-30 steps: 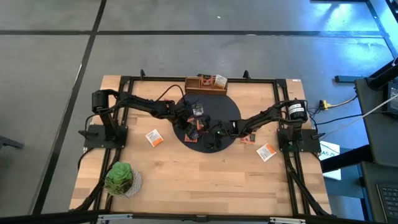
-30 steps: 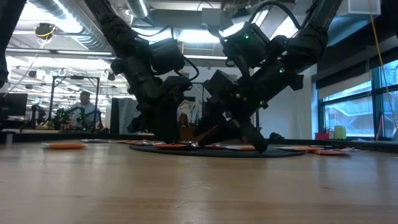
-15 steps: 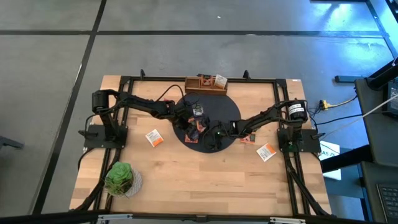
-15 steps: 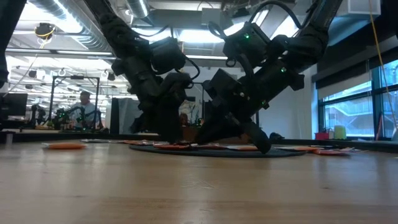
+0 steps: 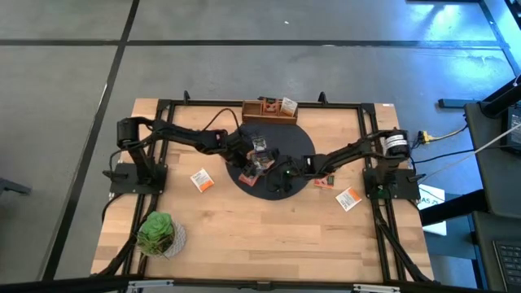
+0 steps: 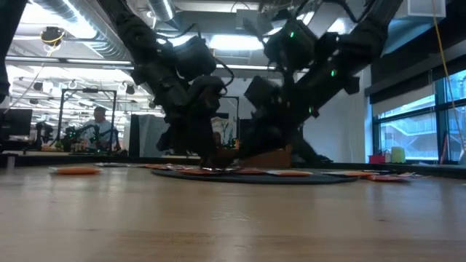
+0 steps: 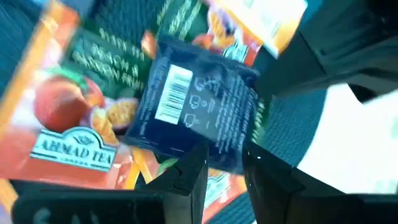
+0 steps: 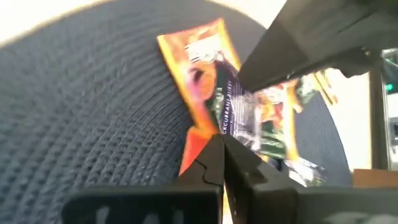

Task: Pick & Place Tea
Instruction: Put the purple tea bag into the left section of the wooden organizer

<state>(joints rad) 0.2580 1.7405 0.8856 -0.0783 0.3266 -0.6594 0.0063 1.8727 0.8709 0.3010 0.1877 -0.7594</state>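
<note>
A: From above, both arms meet over the black round mat (image 5: 277, 167) mid-worktop (image 5: 244, 228). The left gripper (image 5: 259, 160) sits over the little heap of tea packets (image 5: 257, 163); the right gripper (image 5: 275, 174) is just beside it on the mat.

B: Strays too: one orange packet (image 5: 201, 181) left of the mat, another (image 5: 348, 198) by the right arm's base, more in the wooden box (image 5: 269, 108) at the far edge. A green plant (image 5: 156, 232) in the near-left corner.

A: Down at table height, both arms crowd low onto the mat; I can't separate the fingers here.

B: Left wrist view: the fingers stand slightly apart, with the edge of a dark blue packet (image 7: 198, 109) between them. It lies on top of a peach tea packet (image 7: 74, 115). Touching, maybe pinched; I can't call it a firm hold.

A: Right wrist view: fingers (image 8: 208, 163) together, tips at the edge of a dark purple blackcurrant packet (image 8: 208, 84). Whether they've caught it, I can't tell.

B: These are thin, light, slick foil sachets, I'd say. Flat on the mat, they'll slide. Best taken by a raised edge or corner.
</note>
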